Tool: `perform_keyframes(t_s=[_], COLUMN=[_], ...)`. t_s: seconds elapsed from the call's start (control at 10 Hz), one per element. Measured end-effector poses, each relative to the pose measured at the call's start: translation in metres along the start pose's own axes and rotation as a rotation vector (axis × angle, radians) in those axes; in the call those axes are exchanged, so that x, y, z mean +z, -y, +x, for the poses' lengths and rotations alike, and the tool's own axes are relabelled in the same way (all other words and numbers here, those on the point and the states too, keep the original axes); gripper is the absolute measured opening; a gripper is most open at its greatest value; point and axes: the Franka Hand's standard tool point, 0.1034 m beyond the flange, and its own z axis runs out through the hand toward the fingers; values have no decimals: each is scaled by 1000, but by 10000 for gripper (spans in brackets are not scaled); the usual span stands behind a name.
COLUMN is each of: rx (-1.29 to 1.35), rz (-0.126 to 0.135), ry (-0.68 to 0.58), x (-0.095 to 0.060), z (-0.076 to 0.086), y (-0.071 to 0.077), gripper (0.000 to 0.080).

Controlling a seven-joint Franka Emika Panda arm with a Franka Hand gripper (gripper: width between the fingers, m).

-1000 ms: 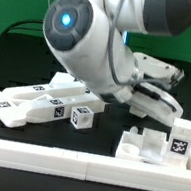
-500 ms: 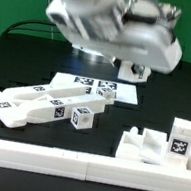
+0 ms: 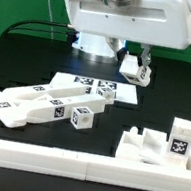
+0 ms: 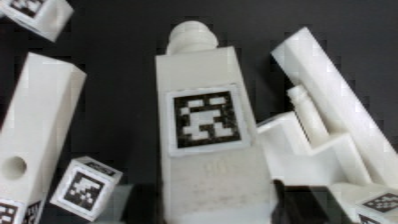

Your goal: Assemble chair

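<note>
Jaws half-closed, gripping a tagged chair part (image 3: 134,71).

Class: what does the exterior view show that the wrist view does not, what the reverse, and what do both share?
Exterior view only: the arm's body, the marker board and the long white rail. Wrist view only: the tag pattern of the tagged white part, close and clear. Both: that part, held in the hand, and loose chair parts on the black table.
</note>
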Motion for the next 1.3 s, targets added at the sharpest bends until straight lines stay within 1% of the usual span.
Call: perform_keyframes(t_s=[0.1, 0.2, 0.3, 0.5, 0.6, 0.7, 0.8, 0.9, 1.0, 1.1, 1.3], rx=[-41, -101, -159, -176, -182, -184, -192, -211, -243, -246, -258], rz=[-26, -32, -28, 10, 16, 48, 67, 73, 100, 95, 86], ry=[-54, -166, -269, -406, -431, -530, -607, -658, -779, -796, -796], x=[-17, -31, -32, -29, -27, -28, -20, -13, -13, -5, -6], z=[14, 30, 38, 39, 38, 41, 41, 43, 47, 45, 47], y=[6, 21, 31, 39, 41, 47, 53, 60, 70, 70, 68], gripper=[281, 281, 281, 281, 281, 281, 281, 281, 281, 281, 281])
